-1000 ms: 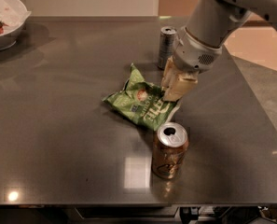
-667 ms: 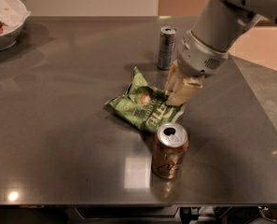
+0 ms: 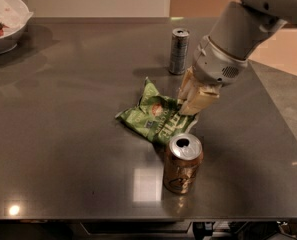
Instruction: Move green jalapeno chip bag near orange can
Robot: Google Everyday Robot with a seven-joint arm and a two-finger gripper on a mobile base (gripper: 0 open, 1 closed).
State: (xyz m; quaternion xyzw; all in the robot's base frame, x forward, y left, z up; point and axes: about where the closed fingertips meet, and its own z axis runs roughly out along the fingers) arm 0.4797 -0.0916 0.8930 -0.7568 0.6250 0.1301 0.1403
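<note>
One gripper (image 3: 194, 98) hangs just right of centre, at the right edge of the green jalapeno chip bag (image 3: 153, 116); whether it grips cannot be told. That bag lies mid-frame, its lower corner just beside the orange can (image 3: 182, 164) below.

The chip bag (image 3: 155, 118) lies on the worktop (image 3: 63, 134) near its middle. The short can (image 3: 182, 164) stands just before the bag's right end, toward the front edge. The tall can (image 3: 179, 51) stands behind the bag, toward the back edge. The gripper (image 3: 194, 100) is at the bag's right end, between the two cans. A bowl (image 3: 8, 39) sits in the back-left corner.
</note>
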